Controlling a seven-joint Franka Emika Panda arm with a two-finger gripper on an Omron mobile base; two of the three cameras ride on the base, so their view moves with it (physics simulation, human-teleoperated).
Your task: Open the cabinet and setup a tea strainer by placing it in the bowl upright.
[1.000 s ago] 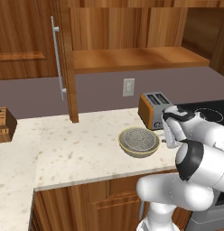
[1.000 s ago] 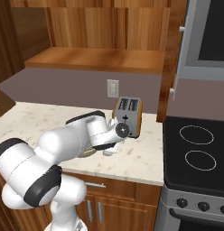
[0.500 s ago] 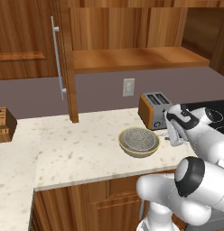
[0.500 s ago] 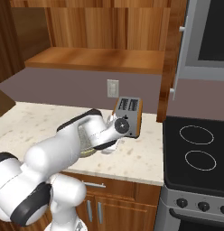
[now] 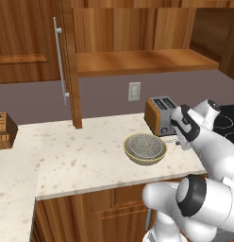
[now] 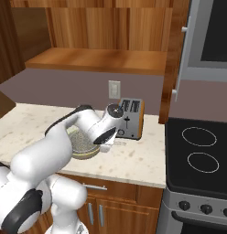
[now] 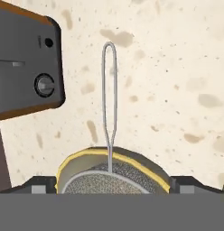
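The grey mesh strainer (image 5: 145,144) sits upright inside the tan bowl (image 5: 136,157) on the table (image 5: 81,156) beside the toaster (image 5: 158,115), light and springy I'd judge, best pinched by its thin wire handle (image 7: 109,103), while the pincer (image 5: 181,124) hovers near, grip state unclear.
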